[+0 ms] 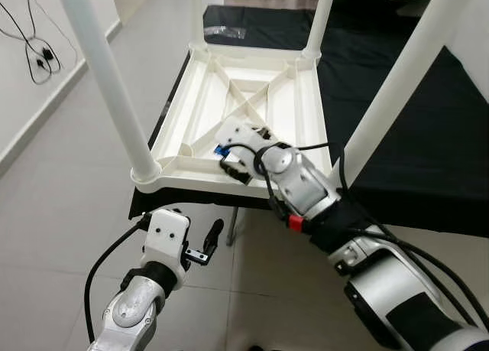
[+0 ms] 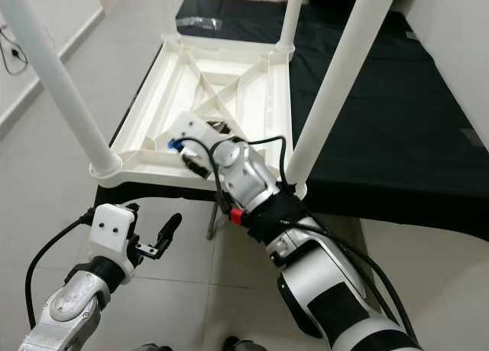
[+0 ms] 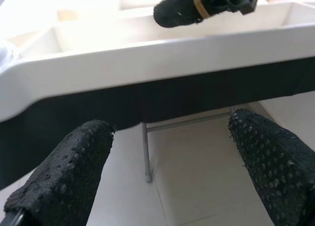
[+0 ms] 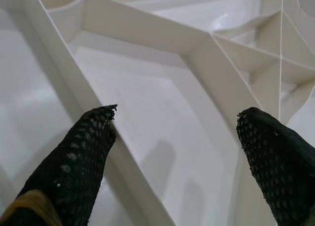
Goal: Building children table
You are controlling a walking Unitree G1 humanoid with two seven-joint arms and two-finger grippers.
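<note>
I count one upturned white table (image 1: 252,99), all four of its white legs (image 1: 107,76) fitted upright, and one black-covered counter (image 1: 412,129).

light: we see even, bright indoor light | glare: white table underside (image 3: 147,63) washes out in the left wrist view | shadow: soft under its near edge | focus: head views sharp, left claw fingers (image 3: 69,172) blurred close up

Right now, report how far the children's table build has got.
Done: the white tabletop lies upside down on the black-covered surface with legs standing up at all four corners. In hand: the right gripper hangs open over the ribbed underside; the left gripper waits open below the near edge. Left: checking the legs' seating and turning the table upright.
</note>
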